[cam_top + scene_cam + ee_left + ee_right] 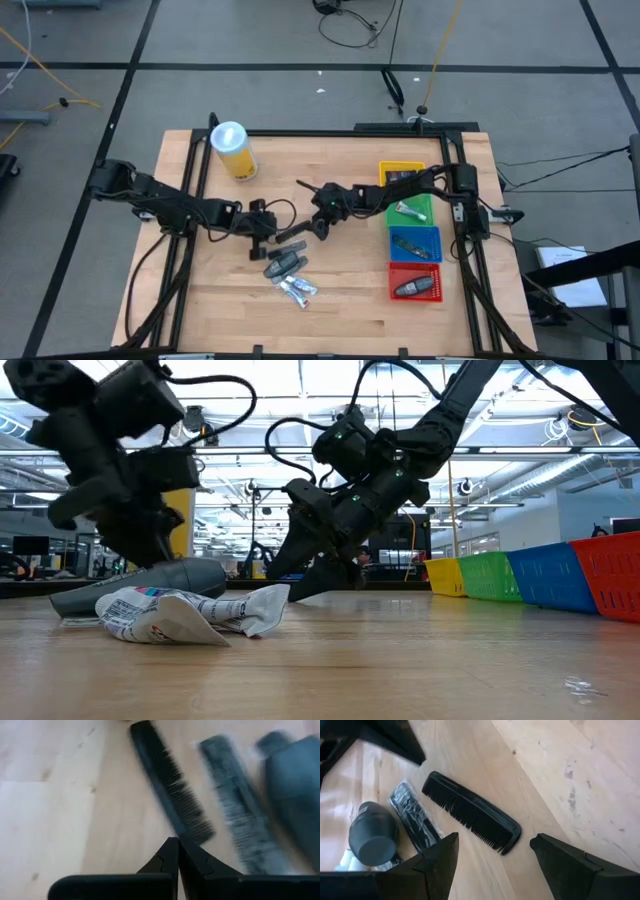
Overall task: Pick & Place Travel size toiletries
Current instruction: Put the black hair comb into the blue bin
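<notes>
A black comb (470, 812) lies flat on the wooden table. Beside it lie a comb in a clear wrapper (415, 822) and a dark grey tube (372, 835). Silvery sachets (190, 610) lie crumpled at the near side of the pile (285, 265). My right gripper (495, 840) is open and slants down over the black comb's one end, a finger on either side, touching nothing. My left gripper (177, 852) is shut and hovers just short of the comb's other end (202, 832).
Four small trays stand in a row at the table's right: yellow (400, 172), green (412, 208), blue (414, 245) and red (414, 283), each with an item inside. A tall yellow canister with a white lid (232, 150) stands at the far left.
</notes>
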Robot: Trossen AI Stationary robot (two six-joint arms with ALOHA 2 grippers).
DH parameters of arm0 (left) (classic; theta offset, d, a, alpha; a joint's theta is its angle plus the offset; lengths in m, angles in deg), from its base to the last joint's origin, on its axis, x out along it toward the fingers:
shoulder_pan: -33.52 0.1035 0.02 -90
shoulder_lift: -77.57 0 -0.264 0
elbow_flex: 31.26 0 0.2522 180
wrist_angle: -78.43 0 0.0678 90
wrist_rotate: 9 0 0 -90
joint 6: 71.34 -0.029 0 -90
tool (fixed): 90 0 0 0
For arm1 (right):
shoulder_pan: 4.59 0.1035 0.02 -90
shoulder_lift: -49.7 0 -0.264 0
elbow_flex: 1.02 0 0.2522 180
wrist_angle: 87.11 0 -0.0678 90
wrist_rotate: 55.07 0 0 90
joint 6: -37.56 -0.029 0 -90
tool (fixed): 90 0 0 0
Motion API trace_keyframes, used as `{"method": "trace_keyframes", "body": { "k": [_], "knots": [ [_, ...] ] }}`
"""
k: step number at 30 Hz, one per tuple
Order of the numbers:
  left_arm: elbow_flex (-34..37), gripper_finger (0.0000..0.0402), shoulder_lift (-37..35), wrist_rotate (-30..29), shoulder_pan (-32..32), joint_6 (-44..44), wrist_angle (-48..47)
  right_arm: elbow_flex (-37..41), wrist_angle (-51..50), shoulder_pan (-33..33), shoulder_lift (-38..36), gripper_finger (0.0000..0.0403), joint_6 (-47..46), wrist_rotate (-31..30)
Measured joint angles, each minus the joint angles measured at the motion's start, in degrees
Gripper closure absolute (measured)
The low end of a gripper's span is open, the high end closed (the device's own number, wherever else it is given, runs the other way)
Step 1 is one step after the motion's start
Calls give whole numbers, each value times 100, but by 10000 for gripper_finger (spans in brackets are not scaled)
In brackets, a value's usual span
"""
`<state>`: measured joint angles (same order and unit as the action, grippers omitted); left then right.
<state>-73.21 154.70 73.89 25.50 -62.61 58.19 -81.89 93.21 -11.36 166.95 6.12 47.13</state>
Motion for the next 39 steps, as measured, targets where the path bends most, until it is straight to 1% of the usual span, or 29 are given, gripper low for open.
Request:
{"method": "trace_keyframes", "body": {
  "k": [2, 4, 7, 9, 12, 21, 28, 32, 36, 39],
  "knots": [
    [38, 400, 22, 190, -5, 4, -31, -2, -68, -25, -5, 149, 3, 0],
    [87, 399, 158, 193, 14, -6, 49, -2, -89, -31, -7, 149, 16, 4],
    [100, 398, 335, 135, 80, -71, 425, -2, -74, -30, -7, 149, 59, 155],
    [96, 400, 543, 246, 128, -149, 717, -2, -75, -33, -7, 149, 60, 276],
    [92, 397, 765, 389, 186, -224, 1113, -3, -174, -35, -9, 149, 56, 284],
    [87, 399, 1360, 423, 408, -564, 1902, -7, -188, -31, -15, 150, 223, 304],
    [71, 397, 1703, 404, 542, -901, 2481, -4, -214, -37, -13, 179, 307, 377],
    [-86, 398, 1381, 310, 559, -1003, 2155, -4, -211, -48, -11, 192, 238, 398],
    [-340, 394, 813, 291, 544, -1000, 1244, -2, -254, -74, -11, 194, 321, 335],
    [-382, 400, 673, 656, 543, -954, 818, -2, -271, -70, -11, 195, 419, 202]
  ]
}}
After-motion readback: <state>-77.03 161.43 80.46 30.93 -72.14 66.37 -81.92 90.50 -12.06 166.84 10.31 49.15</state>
